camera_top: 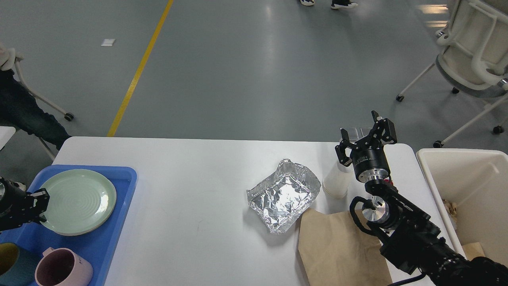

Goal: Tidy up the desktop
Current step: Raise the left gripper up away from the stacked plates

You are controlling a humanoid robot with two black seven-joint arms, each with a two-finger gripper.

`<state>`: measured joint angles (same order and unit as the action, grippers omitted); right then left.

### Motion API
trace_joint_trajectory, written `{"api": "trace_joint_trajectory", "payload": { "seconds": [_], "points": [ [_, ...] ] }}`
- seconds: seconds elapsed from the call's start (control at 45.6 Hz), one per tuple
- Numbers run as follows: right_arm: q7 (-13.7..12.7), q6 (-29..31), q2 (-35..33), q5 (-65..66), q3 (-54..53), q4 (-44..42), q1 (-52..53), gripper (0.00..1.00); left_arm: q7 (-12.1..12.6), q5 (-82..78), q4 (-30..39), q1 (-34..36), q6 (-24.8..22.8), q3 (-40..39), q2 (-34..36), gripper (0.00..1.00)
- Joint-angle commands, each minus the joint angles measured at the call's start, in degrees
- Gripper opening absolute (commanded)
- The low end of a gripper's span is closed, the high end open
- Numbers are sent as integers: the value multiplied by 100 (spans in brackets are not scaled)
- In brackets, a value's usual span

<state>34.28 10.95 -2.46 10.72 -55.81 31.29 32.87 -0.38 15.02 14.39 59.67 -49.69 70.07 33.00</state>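
The white desktop (190,222) holds a crumpled foil tray (283,194), a white paper cup (335,183) and a flat brown paper bag (337,250) at the right. A pale green plate (77,200) lies stacked on another plate in the blue tray (119,214) at the left. My left gripper (39,206) is at the green plate's left rim and appears shut on it. My right gripper (365,130) is open and empty, raised just beyond and right of the cup.
A pink mug (63,270) and a teal mug (10,262) stand at the tray's front. A cream bin (468,186) with paper scraps stands off the right edge. An office chair (476,51) is at the far right; a seated person's legs (24,115) are at the far left.
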Motion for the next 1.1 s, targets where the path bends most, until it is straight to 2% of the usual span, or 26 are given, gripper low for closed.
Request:
{"api": "trace_joint_trajectory", "payload": {
  "seconds": [0.0, 0.132, 0.307, 0.526, 0.57, 0.68, 0.724, 0.855, 0.943, 0.987, 1.075],
  "points": [
    [0, 4, 0, 0, 0, 0, 0, 100, 21, 1, -6, 0, 126, -11, 49, 0],
    [0, -5, 0, 0, 8, 0, 0, 100, 91, 1, 3, 0, 302, -38, 31, 1],
    [0, -5, 0, 0, 0, 0, 0, 100, 100, 1, 3, 0, 354, -46, 5, 11],
    [0, 4, 0, 0, 0, 0, 0, 100, 117, -8, 12, 0, 811, -81, -30, 40],
    [-9, 4, 0, 0, 0, 0, 0, 100, 126, -17, 20, 0, 995, -108, -100, 50],
    [0, 4, 0, 0, 0, 0, 0, 100, 126, -25, 47, -70, 1680, -248, -311, 84],
    [0, 4, 0, 0, 0, 0, 0, 100, 117, -25, 56, -140, 1979, -353, -355, 92],
    [0, 4, 0, 0, 0, 0, 0, 100, 126, -52, 82, -202, 2420, -740, -408, 93],
    [0, -5, 0, 0, 0, 0, 0, 100, 91, -52, 73, -229, 2359, -908, -364, 94],
    [0, -5, 0, 0, 0, 0, 0, 100, -5, -43, 47, -158, 2324, -1030, -355, 96],
    [0, 4, 0, 0, 0, 0, 0, 100, -85, -34, 20, -44, 2341, -1565, -364, 96]
  ]
}}
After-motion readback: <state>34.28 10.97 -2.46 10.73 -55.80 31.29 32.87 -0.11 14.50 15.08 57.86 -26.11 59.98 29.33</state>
